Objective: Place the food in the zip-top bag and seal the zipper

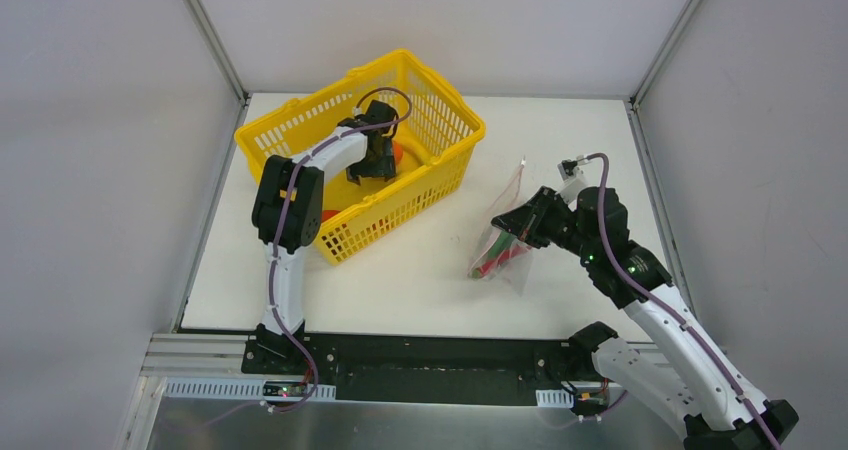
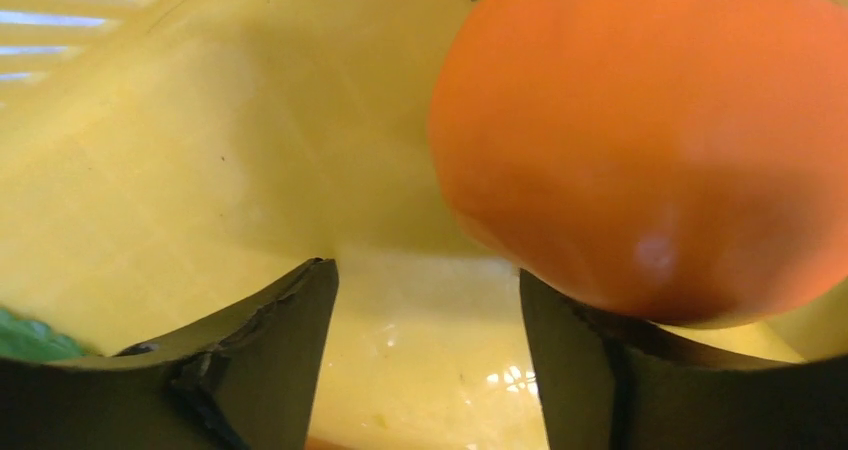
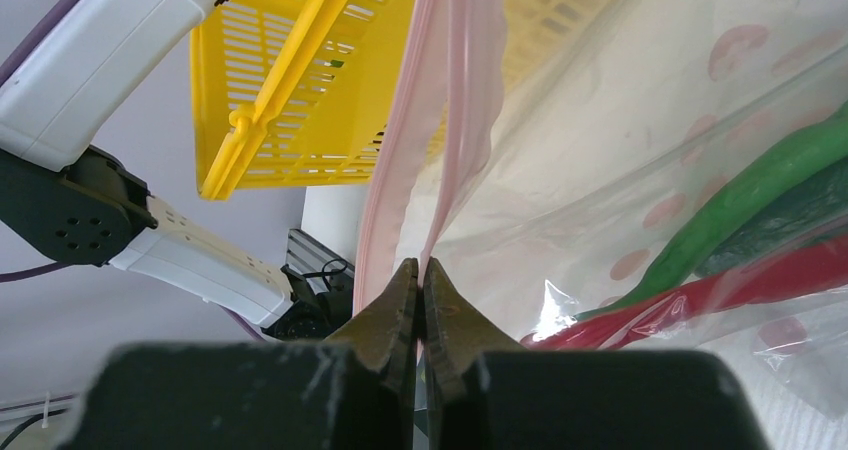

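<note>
Where the right claw (image 3: 418, 288) pinches it, the zipper (image 3: 440, 120) is a thin pink strip, and the claw is shut tight on it. The strip splits into two pink lines that run up from the claw tips. It belongs to the one zip-top bag (image 1: 508, 260), which is see-through with pink dots. The bag is held up by its top edge over the right part of the white table (image 1: 420, 270), apart from the one yellow basket (image 1: 440, 165).

In the bag I count three long pieces of food. There is one light green pepper (image 3: 760, 195), one dark green pepper (image 3: 800, 232) just under it, and one red chili (image 3: 760, 285) below both. They lie side by side.

The left claw (image 2: 430, 360) is down in the basket. Its two black fingers (image 2: 260, 370) stand apart with only yellow floor between them, so it holds nothing. One round orange fruit (image 2: 650, 140) sits right against the finger on the right of that view. A small green bit (image 2: 25, 340) peeks in at the left edge; I cannot tell what it is. From above, one more reddish piece (image 1: 328, 215) shows through the basket's near corner.
</note>
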